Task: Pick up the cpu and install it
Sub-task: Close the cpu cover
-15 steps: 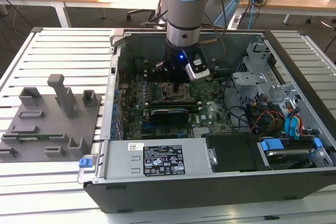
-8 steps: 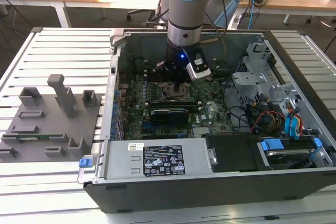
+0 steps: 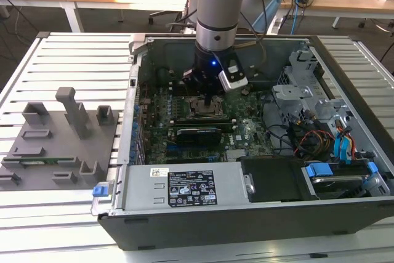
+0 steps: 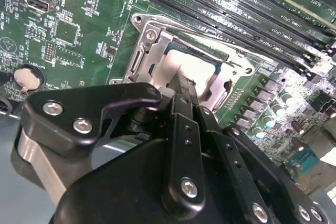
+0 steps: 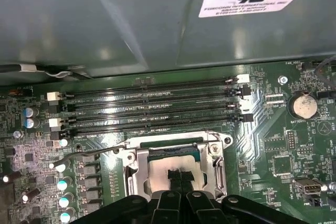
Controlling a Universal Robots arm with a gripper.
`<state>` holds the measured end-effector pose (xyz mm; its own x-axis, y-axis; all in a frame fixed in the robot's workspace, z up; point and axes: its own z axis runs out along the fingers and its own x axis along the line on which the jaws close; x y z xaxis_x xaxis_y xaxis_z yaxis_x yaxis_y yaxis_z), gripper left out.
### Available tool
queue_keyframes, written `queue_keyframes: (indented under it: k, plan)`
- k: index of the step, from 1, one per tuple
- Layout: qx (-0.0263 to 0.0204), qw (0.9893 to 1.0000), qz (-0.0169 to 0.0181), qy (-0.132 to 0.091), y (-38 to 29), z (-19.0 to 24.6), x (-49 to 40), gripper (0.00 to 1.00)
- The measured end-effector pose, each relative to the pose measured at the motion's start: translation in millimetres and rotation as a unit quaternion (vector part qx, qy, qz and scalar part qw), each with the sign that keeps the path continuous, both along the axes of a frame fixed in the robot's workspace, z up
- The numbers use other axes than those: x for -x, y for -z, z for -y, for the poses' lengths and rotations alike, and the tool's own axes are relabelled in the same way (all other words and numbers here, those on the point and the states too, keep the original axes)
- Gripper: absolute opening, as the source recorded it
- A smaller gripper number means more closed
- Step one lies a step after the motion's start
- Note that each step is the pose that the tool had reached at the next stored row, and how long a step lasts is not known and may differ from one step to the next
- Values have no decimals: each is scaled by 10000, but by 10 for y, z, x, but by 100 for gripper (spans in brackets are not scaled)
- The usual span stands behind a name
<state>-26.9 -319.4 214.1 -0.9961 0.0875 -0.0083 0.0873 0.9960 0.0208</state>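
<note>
In the exterior view, the gripper (image 3: 210,98) is reaching down at mid-frame into the open case (image 3: 258,229), over the socket (image 3: 202,109) on the motherboard (image 3: 160,140). In the second wrist view, its fingers (image 4: 178,93) are closing tight together, tips touching the cpu (image 4: 205,69), which is lying flat inside the socket. In the first wrist view, the closed tips are resting on the cpu (image 5: 160,174), near the memory slots (image 5: 152,108).

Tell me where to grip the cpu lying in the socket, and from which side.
Grip the cpu by two opposite edges, probably coming straight down from above: it lies flat, ringed by the metal socket frame, so side approaches look blocked, and its smooth top offers nothing to pinch.
</note>
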Motion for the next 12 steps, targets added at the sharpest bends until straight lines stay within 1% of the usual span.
queue_keyframes:
  k: [3,8,9,10,12]
  plan:
    - [2,10000,10,-73,-1,0,23,11]
    - [2,9999,29,-102,-1,1,139,11]
    - [3,9999,36,-105,-1,0,176,11]
    - [1,9999,45,-114,5,0,233,11]
    - [3,9998,60,-165,53,0,305,11]
